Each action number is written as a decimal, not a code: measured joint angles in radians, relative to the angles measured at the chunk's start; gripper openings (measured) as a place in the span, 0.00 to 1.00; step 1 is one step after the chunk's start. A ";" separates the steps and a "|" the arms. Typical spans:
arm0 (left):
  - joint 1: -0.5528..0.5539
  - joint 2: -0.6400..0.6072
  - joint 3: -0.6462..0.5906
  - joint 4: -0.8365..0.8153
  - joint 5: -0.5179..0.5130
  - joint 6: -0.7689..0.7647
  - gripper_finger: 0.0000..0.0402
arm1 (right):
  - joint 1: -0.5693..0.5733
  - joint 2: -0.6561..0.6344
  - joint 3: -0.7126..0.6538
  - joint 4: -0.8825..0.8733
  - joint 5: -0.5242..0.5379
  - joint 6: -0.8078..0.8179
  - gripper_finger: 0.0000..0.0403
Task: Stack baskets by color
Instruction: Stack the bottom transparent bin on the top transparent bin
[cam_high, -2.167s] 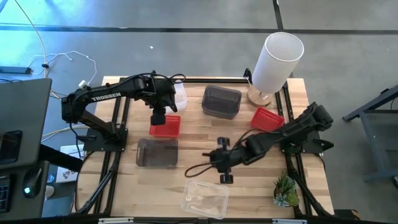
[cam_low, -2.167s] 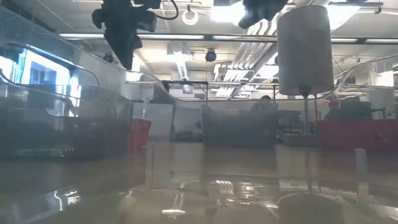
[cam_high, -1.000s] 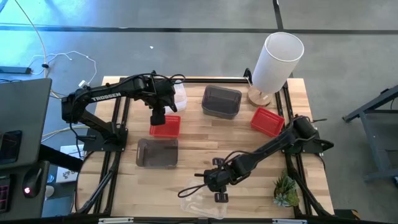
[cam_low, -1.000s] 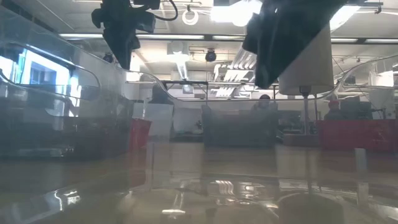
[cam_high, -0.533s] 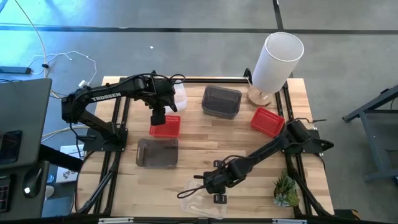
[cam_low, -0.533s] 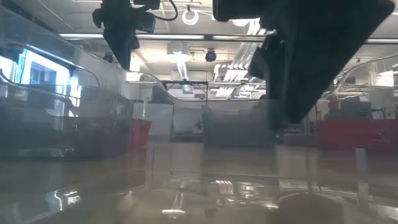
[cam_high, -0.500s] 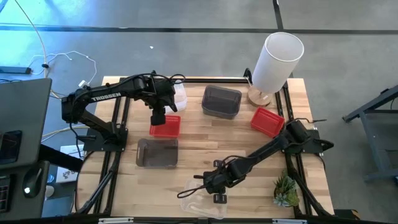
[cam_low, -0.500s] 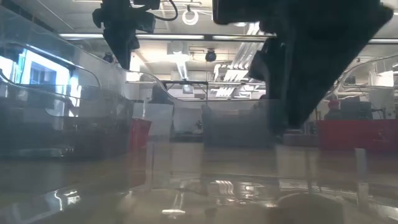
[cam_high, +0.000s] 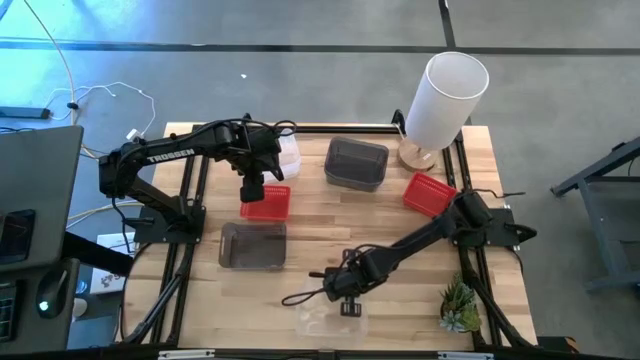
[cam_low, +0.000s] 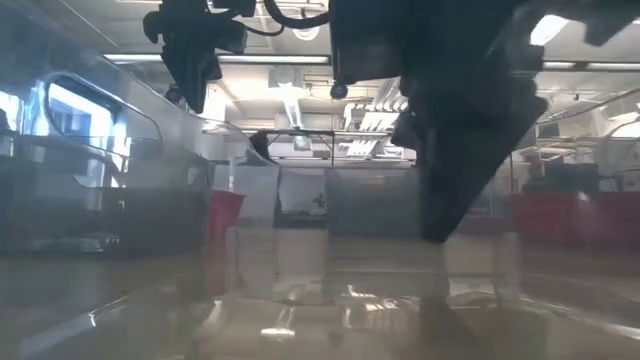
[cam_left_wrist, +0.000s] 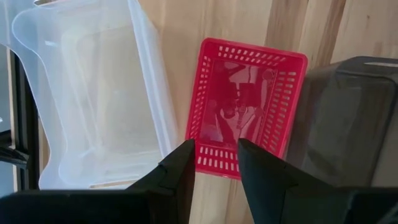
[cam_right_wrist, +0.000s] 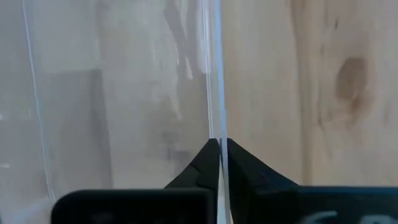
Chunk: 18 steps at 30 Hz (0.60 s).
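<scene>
A clear basket (cam_high: 328, 318) lies near the table's front edge, and my right gripper (cam_high: 347, 303) is shut on it. My left gripper (cam_high: 256, 187) hangs open above the far end of a red basket (cam_high: 266, 203), its fingers (cam_left_wrist: 185, 163) clear of it. Beside that red basket stands another clear basket (cam_high: 287, 152), at the far left. One dark grey basket (cam_high: 252, 245) rests in front of the red one, and a second (cam_high: 356, 163) sits at the far middle. Another red basket (cam_high: 430, 195) lies tilted at the right. My right gripper pinches the clear basket's upright wall (cam_right_wrist: 214, 118) at its top edge, one finger on each face of the wall. The fingers come from above, slanting down. In the high view the hold is on the basket's far long side. The basket's bottom rests on the table.
A tall white cylinder (cam_high: 447, 95) on a wooden foot stands at the far right corner. A small green plant (cam_high: 460, 308) sits at the near right corner. Bare wood lies open in the middle of the table (cam_high: 330, 220).
My right gripper has sunk toward the table's near edge onto the clear basket and shut on its wall. My left arm has kept still.
</scene>
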 joint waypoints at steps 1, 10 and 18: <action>0.000 0.000 0.000 0.000 0.000 0.000 0.26 | -0.005 -0.002 0.000 -0.008 0.000 -0.014 0.01; 0.000 0.000 0.000 -0.002 0.005 0.027 0.26 | -0.062 -0.036 0.000 -0.046 0.031 -0.108 0.00; 0.000 0.000 0.000 -0.007 0.023 0.046 0.26 | -0.118 -0.126 0.000 -0.086 0.071 -0.204 0.00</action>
